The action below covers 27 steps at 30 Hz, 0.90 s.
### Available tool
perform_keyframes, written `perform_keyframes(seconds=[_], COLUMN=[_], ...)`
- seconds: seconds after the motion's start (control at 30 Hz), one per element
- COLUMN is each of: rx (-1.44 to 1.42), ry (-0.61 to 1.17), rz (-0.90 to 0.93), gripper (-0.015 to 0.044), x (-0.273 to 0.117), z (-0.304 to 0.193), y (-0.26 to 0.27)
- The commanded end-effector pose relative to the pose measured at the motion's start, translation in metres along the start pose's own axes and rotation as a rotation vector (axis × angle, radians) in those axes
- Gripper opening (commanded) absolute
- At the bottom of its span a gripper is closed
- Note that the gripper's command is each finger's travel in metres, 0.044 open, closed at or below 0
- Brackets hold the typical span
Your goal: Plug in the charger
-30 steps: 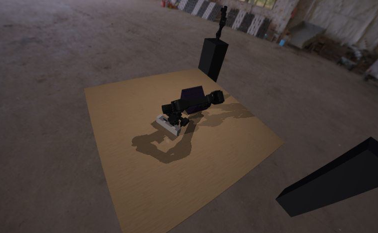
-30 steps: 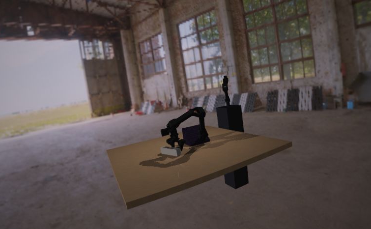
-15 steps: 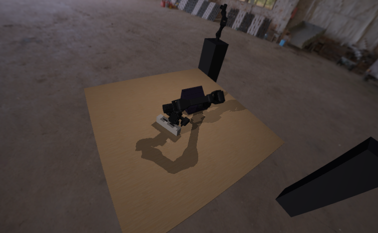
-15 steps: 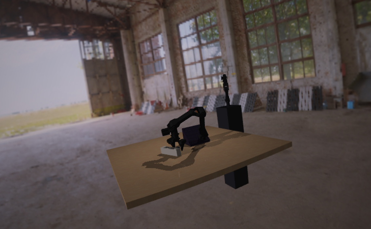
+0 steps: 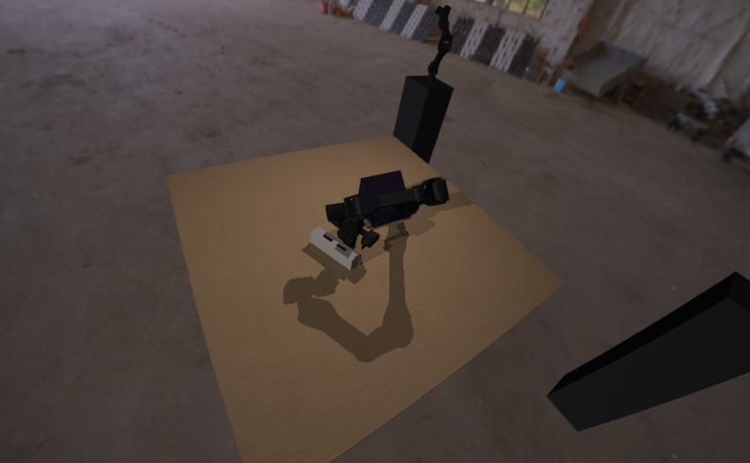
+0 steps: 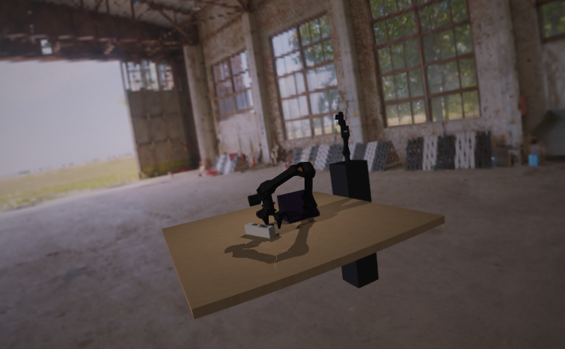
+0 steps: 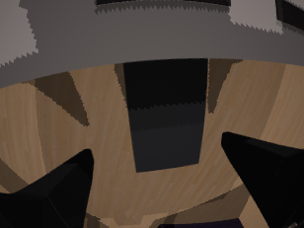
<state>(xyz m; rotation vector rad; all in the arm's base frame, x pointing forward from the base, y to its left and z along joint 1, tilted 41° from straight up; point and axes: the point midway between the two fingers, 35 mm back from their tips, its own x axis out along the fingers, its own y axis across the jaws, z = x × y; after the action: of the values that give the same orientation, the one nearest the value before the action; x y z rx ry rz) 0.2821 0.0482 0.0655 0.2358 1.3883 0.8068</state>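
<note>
A pale grey power strip (image 5: 331,253) (image 6: 258,231) (image 7: 79,43) lies on the table. Two dark outlet recesses show on its top, side by side along its length. A dark block, apparently the charger (image 7: 165,142), lies beside the strip's near long side in the wrist view. Its upper end meets the strip's edge in that view; whether they touch is unclear, and its prongs are not visible. My gripper (image 5: 358,243) (image 6: 273,225) (image 7: 160,148) is wide open and empty, with a fingertip on either side of the block and gaps on both sides. The charger cannot be picked out in the top and exterior views.
A dark purple panel (image 5: 380,183) (image 6: 288,204) stands near the arm's base, behind the gripper. The wooden table (image 5: 250,345) (image 6: 232,281) carries the arm's shadow. A black pedestal (image 5: 417,111) (image 6: 348,177) with a small arm (image 5: 442,43) stands beyond the table.
</note>
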Motion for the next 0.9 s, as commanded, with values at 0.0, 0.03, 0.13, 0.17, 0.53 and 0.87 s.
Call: perform_keyframes(seconds=[0.0,0.03,0.13,0.17,0.53,0.87], rx=[-0.006,-0.006,-0.006,-0.006,-0.006,-0.006], ry=[-0.006,-0.006,-0.006,-0.006,-0.006,-0.006], rz=[-0.005,-0.005,-0.005,-0.005,-0.005,-0.004], gripper=[0.0440,0.0440,0.0440,0.0440,0.0440,0.0440], x=[-0.001,-0.001,-0.001,-0.001,0.001,0.003], z=[-0.004,-0.005,-0.009,-0.010,-0.023,-0.035], y=[0.000,0.000,0.000,0.000,-0.001,0.000])
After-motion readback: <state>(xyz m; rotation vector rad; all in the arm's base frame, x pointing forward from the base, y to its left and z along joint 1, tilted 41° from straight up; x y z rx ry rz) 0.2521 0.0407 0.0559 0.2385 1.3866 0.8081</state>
